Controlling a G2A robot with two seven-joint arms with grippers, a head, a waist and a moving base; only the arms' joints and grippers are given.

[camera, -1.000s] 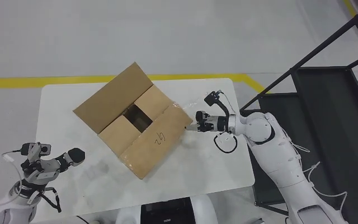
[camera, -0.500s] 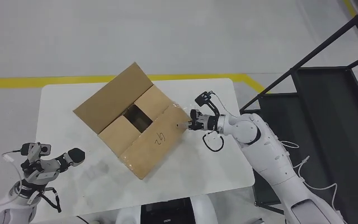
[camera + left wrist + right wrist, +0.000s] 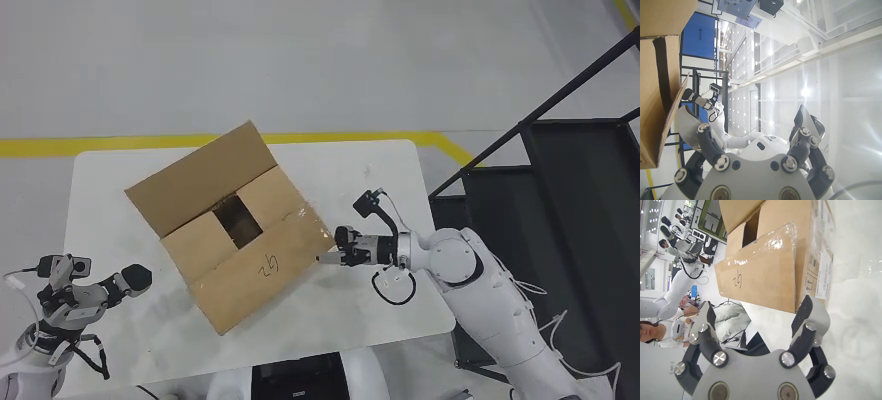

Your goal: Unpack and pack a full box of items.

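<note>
Right tool (image 3: 326,257) is gaping wide and empty with the taped flap (image 3: 757,275) of the brown cardboard box (image 3: 205,180) just ahead of its tips, so it's probably risking shoving the box rather than gripping.

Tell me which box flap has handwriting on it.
The long flap beside the right tool; the far long flap and both short flaps are blank.

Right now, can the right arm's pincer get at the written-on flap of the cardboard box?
Probably yes: the right pincer sits open at the corner of the cardboard box, nothing between them.
</note>
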